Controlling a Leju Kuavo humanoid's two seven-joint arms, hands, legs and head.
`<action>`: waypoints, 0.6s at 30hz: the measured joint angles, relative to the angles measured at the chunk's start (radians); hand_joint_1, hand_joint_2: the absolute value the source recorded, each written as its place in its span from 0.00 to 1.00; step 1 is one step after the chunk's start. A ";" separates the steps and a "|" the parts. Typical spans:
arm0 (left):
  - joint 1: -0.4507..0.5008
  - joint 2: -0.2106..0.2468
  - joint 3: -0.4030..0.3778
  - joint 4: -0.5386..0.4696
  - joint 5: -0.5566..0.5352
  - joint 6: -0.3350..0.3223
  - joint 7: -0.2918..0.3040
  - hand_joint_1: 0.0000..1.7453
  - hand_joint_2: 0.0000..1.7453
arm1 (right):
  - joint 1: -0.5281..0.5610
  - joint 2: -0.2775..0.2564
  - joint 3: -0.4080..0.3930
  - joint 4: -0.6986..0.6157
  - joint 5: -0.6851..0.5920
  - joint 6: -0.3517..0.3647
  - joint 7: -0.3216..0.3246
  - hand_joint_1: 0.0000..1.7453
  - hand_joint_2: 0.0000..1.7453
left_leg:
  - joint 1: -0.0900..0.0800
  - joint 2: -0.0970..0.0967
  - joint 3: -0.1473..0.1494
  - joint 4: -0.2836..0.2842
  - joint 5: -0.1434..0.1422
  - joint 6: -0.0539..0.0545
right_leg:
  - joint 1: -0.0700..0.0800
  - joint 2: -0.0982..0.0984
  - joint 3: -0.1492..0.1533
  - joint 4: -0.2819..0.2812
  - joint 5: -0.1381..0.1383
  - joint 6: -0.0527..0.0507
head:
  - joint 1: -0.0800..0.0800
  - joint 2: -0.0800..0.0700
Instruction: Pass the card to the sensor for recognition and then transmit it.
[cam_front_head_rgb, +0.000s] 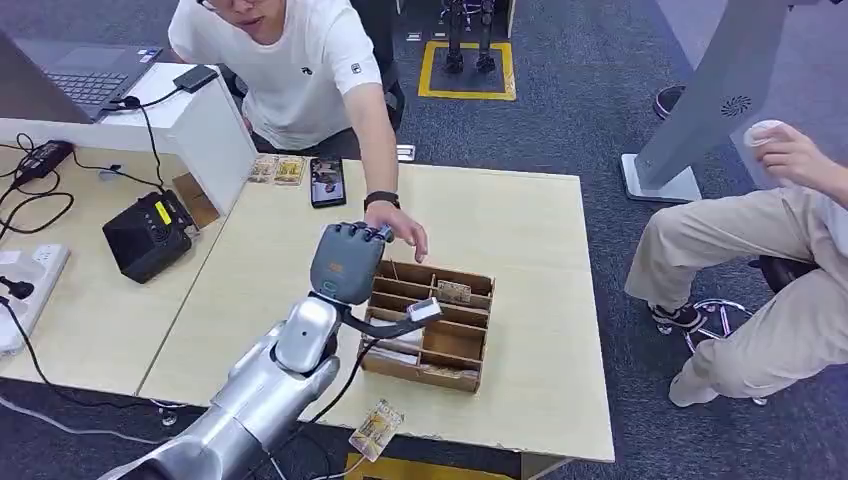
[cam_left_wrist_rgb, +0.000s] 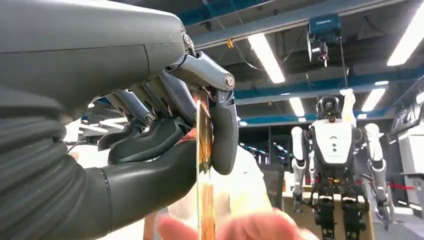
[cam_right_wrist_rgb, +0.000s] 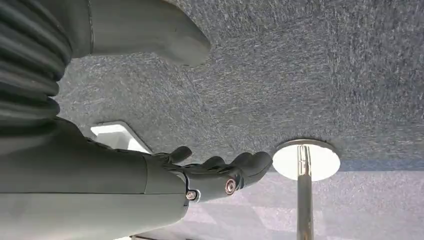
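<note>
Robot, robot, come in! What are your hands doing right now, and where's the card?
Left hand raised, pinching card. Right hand hanging over carpet, holding nothing. Person's hand reaching in at left hand, above wooden box.

Floor: dark blue-grey carpet (cam_front_head_rgb: 600, 90) across the room; a yellow-bordered square floor marking (cam_front_head_rgb: 467, 70) at the far side.
Main furniture: a pale wooden rectangular table (cam_front_head_rgb: 520, 260) in the middle, with a second light wooden table (cam_front_head_rgb: 80, 320) butted against its left side.
Raised unit: a white box-shaped stand (cam_front_head_rgb: 205, 125) on the left table.
Right side: a grey slanted metal column on a flat white base (cam_front_head_rgb: 700, 110).
Ceiling: dark ceiling with blue beams (cam_left_wrist_rgb: 300, 85) and long white fluorescent strip lights (cam_left_wrist_rgb: 266, 57).
Near floor level: a chrome pole on a round white base (cam_right_wrist_rgb: 305, 165) standing on the carpet.
</note>
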 joint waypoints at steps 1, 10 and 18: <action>0.000 0.000 0.003 -0.001 0.001 0.003 -0.003 1.00 1.00 | 0.000 0.000 0.000 0.000 0.000 0.000 0.000 0.00 1.00 | 0.000 0.000 0.000 0.000 0.000 0.000 | 0.000 0.000 0.000 0.000 0.000 0.000 | 0.000 0.000; -0.008 -0.011 0.028 -0.001 0.058 0.024 -0.015 1.00 1.00 | 0.000 0.000 0.000 0.000 0.011 0.000 0.001 0.00 1.00 | 0.000 0.000 0.000 0.000 0.000 0.000 | 0.000 0.000 0.000 0.000 0.000 0.000 | 0.000 0.000; -0.019 -0.026 0.043 -0.001 0.065 0.061 -0.025 1.00 1.00 | 0.000 0.000 0.000 0.000 0.010 0.000 0.001 0.00 1.00 | 0.000 0.000 0.000 0.000 0.000 0.000 | 0.000 0.000 0.000 0.000 0.000 0.000 | 0.000 0.000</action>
